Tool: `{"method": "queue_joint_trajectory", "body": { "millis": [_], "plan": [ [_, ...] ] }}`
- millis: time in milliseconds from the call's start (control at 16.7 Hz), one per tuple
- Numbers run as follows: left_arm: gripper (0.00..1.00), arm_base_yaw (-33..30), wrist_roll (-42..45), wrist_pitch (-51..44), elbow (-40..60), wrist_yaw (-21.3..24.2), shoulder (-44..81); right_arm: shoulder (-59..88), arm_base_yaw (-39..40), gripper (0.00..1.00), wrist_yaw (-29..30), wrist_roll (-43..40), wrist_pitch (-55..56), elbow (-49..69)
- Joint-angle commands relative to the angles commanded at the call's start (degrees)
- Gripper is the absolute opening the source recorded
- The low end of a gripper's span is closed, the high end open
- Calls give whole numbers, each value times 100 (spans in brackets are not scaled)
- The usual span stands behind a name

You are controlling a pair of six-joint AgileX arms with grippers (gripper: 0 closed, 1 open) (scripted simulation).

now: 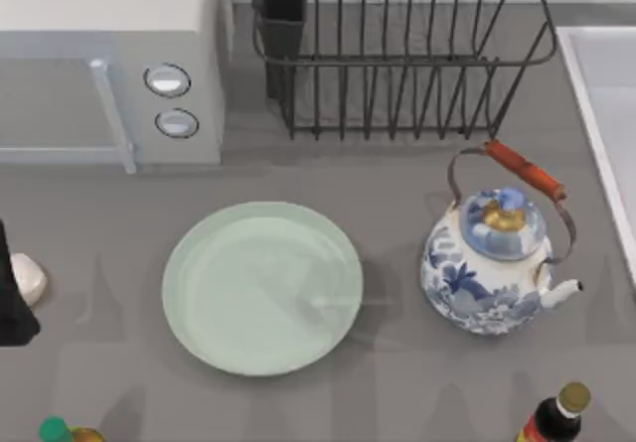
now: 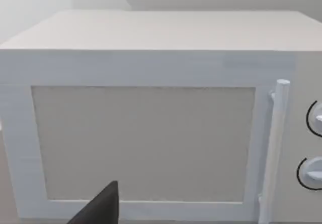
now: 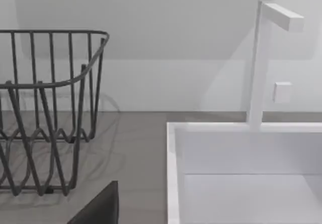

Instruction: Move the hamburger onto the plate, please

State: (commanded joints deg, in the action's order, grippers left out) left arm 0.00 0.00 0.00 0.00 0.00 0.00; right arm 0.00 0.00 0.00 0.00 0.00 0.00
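Note:
The hamburger (image 1: 29, 279) is a small cream bun at the far left edge of the table, partly covered by a dark shape. That shape is my left gripper (image 1: 9, 298), which sits right against the bun; whether it holds the bun cannot be made out. The pale mint-green plate (image 1: 262, 286) lies in the middle of the table, well to the right of the hamburger, with nothing on it. In the left wrist view a dark part of the left gripper (image 2: 100, 209) points at the microwave (image 2: 146, 133). My right gripper (image 3: 100, 208) shows as a dark edge near the sink (image 3: 241, 153).
A blue-and-white kettle (image 1: 492, 263) stands right of the plate. The white microwave (image 1: 109, 65) is at the back left and a black wire dish rack (image 1: 397, 55) at the back centre. The sink (image 1: 606, 114) runs along the right edge. Bottles (image 1: 555, 417) stand at the front edge.

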Motion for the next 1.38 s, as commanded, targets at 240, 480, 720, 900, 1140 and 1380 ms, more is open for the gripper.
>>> {"method": "queue_joint_trajectory", "body": {
  "millis": [240, 480, 720, 900, 1140, 1380],
  "plan": [
    [100, 3, 144, -127, 171, 7, 180, 0, 0, 100, 0, 0, 0, 0],
    [100, 57, 913, -813, 1087, 8, 1273, 0, 0, 100, 0, 0, 0, 0],
    [100, 151, 2091, -1900, 2433, -3, 3321, 0, 0, 100, 0, 0, 0, 0],
    [100, 223, 3082, -2850, 3515, -11, 5232, 0, 0, 100, 0, 0, 0, 0],
    [100, 304, 4349, -4069, 4895, -15, 7437, 0, 0, 100, 0, 0, 0, 0],
    [100, 374, 5375, -5010, 6067, -16, 9162, 0, 0, 100, 0, 0, 0, 0]
  ]
}}
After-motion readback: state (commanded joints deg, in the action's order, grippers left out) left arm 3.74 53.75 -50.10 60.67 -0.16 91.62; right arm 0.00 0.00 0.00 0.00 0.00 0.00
